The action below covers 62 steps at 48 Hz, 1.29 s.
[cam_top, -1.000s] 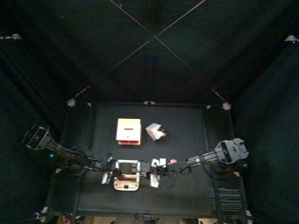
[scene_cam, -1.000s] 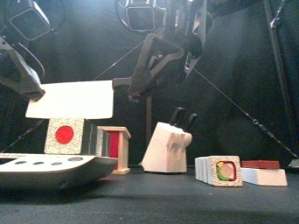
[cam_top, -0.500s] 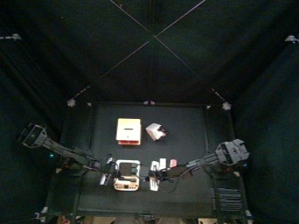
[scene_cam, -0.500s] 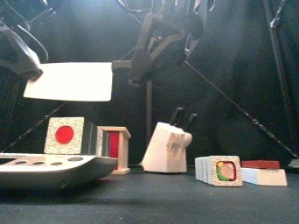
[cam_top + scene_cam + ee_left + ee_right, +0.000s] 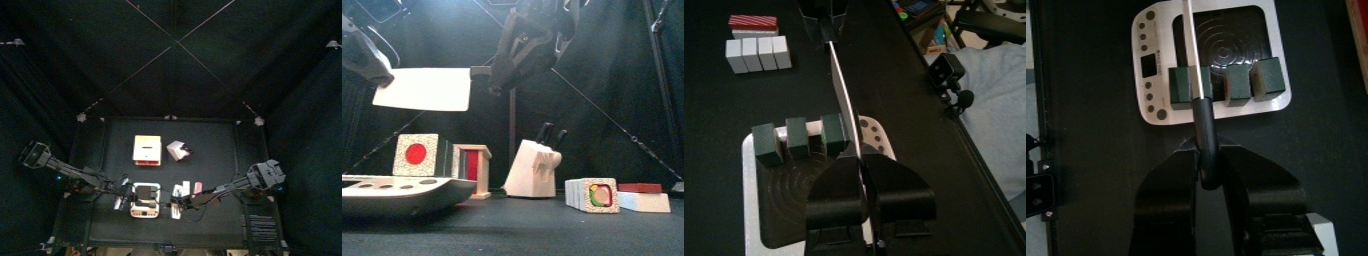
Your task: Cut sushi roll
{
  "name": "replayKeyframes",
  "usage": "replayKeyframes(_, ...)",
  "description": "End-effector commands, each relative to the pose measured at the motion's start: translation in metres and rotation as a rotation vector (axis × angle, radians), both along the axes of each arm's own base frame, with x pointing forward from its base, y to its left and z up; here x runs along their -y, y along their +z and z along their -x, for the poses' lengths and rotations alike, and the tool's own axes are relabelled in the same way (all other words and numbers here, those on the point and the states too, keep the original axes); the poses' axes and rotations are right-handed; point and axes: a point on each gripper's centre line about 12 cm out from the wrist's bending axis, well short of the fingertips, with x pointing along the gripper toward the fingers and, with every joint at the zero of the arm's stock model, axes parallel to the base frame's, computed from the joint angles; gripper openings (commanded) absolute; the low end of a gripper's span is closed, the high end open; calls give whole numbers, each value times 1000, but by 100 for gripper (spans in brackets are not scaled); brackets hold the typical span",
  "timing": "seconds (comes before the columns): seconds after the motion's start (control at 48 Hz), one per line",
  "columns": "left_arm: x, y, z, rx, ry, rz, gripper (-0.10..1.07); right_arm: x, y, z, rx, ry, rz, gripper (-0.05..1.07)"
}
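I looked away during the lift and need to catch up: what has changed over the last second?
The cleaver has risen, carried up by the left gripper and right gripper, both still shut on it; most of the rise came early. The sushi roll on the hotplate and the knife block have not moved.

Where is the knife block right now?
In the top view the knife block stands near the table's middle, just right of the white box with the orange-red band and farther back than the hotplate.

Robot lab: black curtains (image 5: 267, 60) pen small table (image 5: 214, 150).
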Motion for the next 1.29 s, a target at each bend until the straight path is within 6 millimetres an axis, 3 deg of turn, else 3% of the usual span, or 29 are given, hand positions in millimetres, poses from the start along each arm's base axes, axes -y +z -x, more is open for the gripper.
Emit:
replayKeyframes(0.0,2,10,-3,2,-18,-5,24,3,15,0,21,-14,0,50)
replayKeyframes(0.312,-12,43,-6,-16,-27,-48,24,5,20,-1,19,-21,19,50)
replayKeyframes(0.688,-31,68,-7,-41,20,-65,22,8,26,-2,38,-45,1,50)
replayKeyframes(0.833,-33,69,-8,-52,42,-54,22,12,27,-3,52,-67,9,50)
replayKeyframes(1.0,-31,56,-8,-103,69,-31,22,11,28,-3,58,-62,8,50)
replayKeyframes(1.271,-9,44,-11,-105,28,-18,22,6,22,-2,54,-51,-11,50)
